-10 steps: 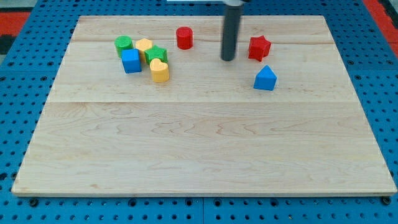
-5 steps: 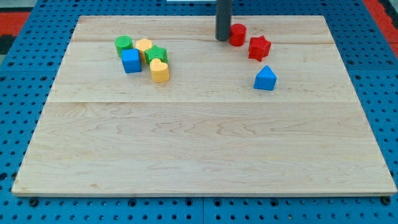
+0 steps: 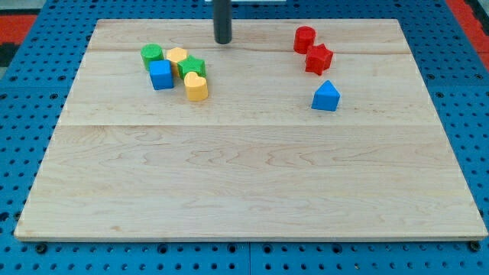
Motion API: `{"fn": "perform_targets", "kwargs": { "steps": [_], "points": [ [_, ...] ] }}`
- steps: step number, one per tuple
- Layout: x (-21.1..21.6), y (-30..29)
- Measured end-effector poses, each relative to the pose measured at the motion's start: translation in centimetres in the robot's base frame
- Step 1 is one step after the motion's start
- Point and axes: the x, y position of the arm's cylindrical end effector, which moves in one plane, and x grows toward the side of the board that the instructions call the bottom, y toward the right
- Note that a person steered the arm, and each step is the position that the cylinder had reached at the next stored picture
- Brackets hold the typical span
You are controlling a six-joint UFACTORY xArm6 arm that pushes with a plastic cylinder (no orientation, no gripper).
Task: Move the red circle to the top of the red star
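The red circle (image 3: 305, 39) stands near the board's top edge, just above and slightly left of the red star (image 3: 318, 59), close to or touching it. My tip (image 3: 222, 41) is well to the left of the red circle, near the top of the board, apart from every block. It is up and to the right of the block cluster at the view's left.
A cluster at the upper left holds a green circle (image 3: 152, 54), a yellow block (image 3: 176, 56), a green block (image 3: 193, 66), a blue cube (image 3: 161, 75) and a yellow heart (image 3: 196, 86). A blue house-shaped block (image 3: 325, 96) lies below the red star. The wooden board (image 3: 252, 183) sits on a blue pegboard.
The red circle was pushed from the top middle rightward to just above the red star. My tip then drew back to the left along the top of the board.
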Motion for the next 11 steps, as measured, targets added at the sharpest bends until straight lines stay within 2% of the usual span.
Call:
{"fn": "perform_targets", "kwargs": {
  "steps": [1,6,11],
  "points": [
    [1.0,3.3],
    [0.3,2.7],
    [0.7,10.8]
  ]
}}
